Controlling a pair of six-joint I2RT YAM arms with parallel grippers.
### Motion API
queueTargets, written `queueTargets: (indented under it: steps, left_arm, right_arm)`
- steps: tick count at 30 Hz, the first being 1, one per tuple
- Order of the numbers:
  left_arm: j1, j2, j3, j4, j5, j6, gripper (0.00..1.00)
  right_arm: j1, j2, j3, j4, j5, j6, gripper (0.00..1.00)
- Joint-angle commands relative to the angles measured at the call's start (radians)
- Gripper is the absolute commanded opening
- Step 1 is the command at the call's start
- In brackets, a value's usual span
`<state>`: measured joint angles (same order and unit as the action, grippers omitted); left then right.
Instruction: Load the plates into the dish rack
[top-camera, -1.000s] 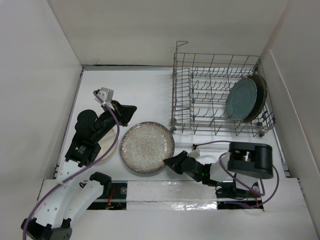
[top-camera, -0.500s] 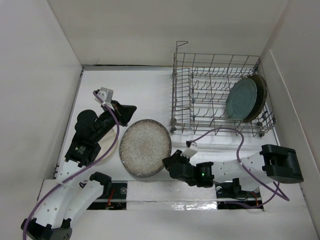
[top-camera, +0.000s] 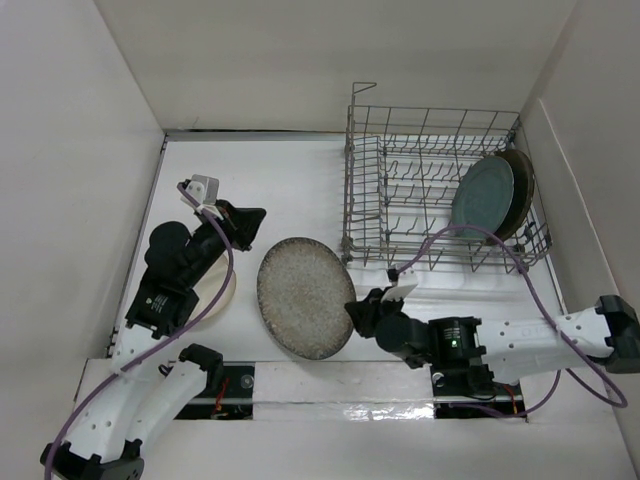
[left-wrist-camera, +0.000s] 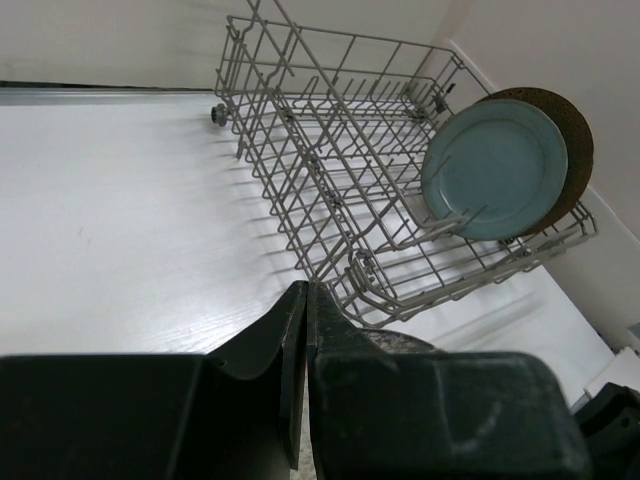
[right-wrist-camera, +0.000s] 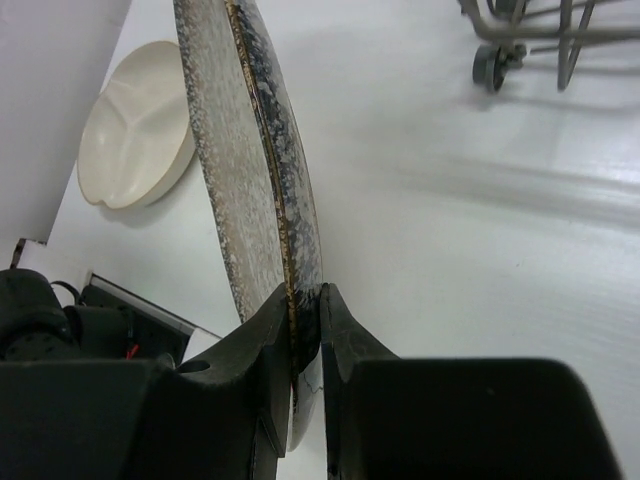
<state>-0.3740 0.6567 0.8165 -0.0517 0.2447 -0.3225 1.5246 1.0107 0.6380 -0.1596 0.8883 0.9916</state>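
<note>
The large speckled plate (top-camera: 305, 297) is tilted up on edge, lifted at its right rim by my right gripper (top-camera: 356, 316), which is shut on that rim. In the right wrist view the rim (right-wrist-camera: 245, 150) sits between the jaws of the right gripper (right-wrist-camera: 305, 305). My left gripper (top-camera: 257, 218) is shut and empty, left of the plate, also seen in its wrist view (left-wrist-camera: 305, 300). The cream plate (top-camera: 224, 300) lies flat, mostly hidden under the left arm; it also shows in the right wrist view (right-wrist-camera: 135, 130). The grey-blue plate (top-camera: 482, 197) and brown plate (top-camera: 523, 178) stand at the right end of the dish rack (top-camera: 400, 190).
The rack (left-wrist-camera: 330, 150) fills the back right, with open tine rows left of the two plates (left-wrist-camera: 495, 170). One rack wheel (right-wrist-camera: 490, 65) shows near the right gripper. White walls close in on the left, back and right. A purple cable (top-camera: 470, 235) arches in front of the rack.
My right arm has stretched out to the right and raised the speckled plate's right rim, so the plate went from flat to steeply tilted. My left gripper shifted slightly.
</note>
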Motion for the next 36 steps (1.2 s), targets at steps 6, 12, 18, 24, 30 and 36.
queueTargets:
  steps: [6, 12, 18, 24, 30, 36]
  left_arm:
    - [-0.006, -0.023, 0.061, 0.001, -0.093, 0.008, 0.00]
    - [-0.006, -0.025, 0.059, -0.004, -0.108, 0.005, 0.00]
    - [-0.006, -0.023, 0.052, 0.000, -0.105, 0.002, 0.00]
    - [-0.006, -0.020, 0.049, 0.000, -0.105, 0.002, 0.00]
    - [-0.006, -0.016, 0.036, 0.009, -0.081, -0.001, 0.00]
    - [-0.006, -0.011, 0.035, 0.012, -0.068, -0.004, 0.00]
  right_arm:
    - [0.003, -0.191, 0.141, 0.301, 0.167, -0.252, 0.00]
    - [-0.053, -0.322, 0.202, 0.377, 0.196, -0.459, 0.00]
    - [-0.237, -0.397, 0.322, 0.364, 0.094, -0.600, 0.00]
    - [-0.397, -0.362, 0.514, 0.310, -0.029, -0.666, 0.00]
    - [-0.573, -0.290, 0.681, 0.232, -0.055, -0.747, 0.00]
    - [-0.763, -0.155, 0.850, 0.239, -0.084, -0.899, 0.00]
